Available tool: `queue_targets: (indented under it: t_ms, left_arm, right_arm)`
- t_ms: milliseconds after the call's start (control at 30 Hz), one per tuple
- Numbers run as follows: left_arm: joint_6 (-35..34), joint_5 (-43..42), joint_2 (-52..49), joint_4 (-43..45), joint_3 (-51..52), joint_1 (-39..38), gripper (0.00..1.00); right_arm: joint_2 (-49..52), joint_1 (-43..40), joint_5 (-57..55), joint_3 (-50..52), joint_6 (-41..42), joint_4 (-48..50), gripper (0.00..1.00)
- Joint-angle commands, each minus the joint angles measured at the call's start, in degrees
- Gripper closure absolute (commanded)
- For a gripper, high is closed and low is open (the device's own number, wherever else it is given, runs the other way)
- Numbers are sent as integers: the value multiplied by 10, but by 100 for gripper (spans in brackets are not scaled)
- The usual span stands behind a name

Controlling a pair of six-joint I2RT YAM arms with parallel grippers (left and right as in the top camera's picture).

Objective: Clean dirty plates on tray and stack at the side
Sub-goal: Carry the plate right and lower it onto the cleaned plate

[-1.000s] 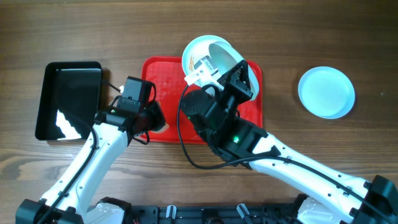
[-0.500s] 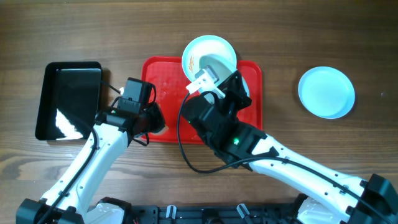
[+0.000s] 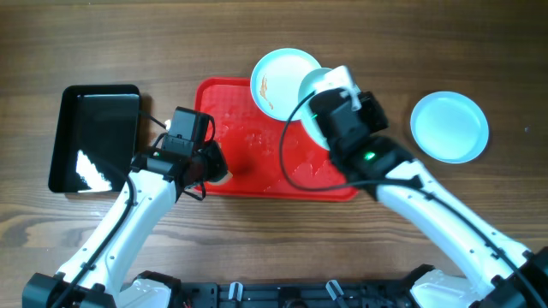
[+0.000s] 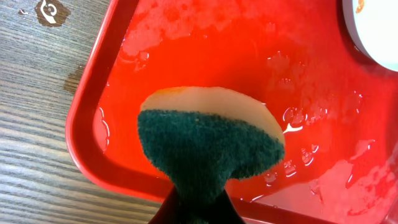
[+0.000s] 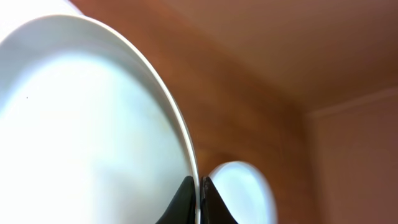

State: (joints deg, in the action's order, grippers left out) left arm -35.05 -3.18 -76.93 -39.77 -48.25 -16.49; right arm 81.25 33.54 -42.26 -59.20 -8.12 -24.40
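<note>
R gripper pinches the rim of a tilted plate above the red tray's far-right corner; the thin edge grip may slip, dropping it on the smeared plate beside it. L gripper clamps a sponge over the tray's near-left corner. Clean plate sits on the table to the right, nothing btwn; black tray far left.

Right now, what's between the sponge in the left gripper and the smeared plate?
Only the wet floor of the tray, nothing else, between the sponge and the plate; the left wrist view shows it.
</note>
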Motion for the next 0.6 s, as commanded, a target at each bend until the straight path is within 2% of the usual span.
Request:
queue_targets:
  t_ms: [0, 200, 300, 433, 500, 567]
  left_arm:
    - [-5, -9, 0, 2, 4, -2, 96]
    - [-2, -9, 0, 2, 4, -2, 96]
    - [-2, -9, 0, 5, 4, -2, 96]
    - [-2, -9, 0, 4, 4, -2, 96]
    - [-2, -9, 0, 5, 4, -2, 96]
    - [-2, -9, 0, 6, 4, -2, 96]
  right_arm:
    - [-16, -105, 248, 0, 115, -7, 96]
    - [-41, -253, 511, 0, 128, -8, 96]
    - [-42, -331, 605, 0, 132, -7, 96]
    - [-37, -436, 648, 0, 162, -7, 96]
    - [-21, -517, 646, 1, 162, -10, 96]
    - [-7, -549, 646, 6, 168, -9, 96]
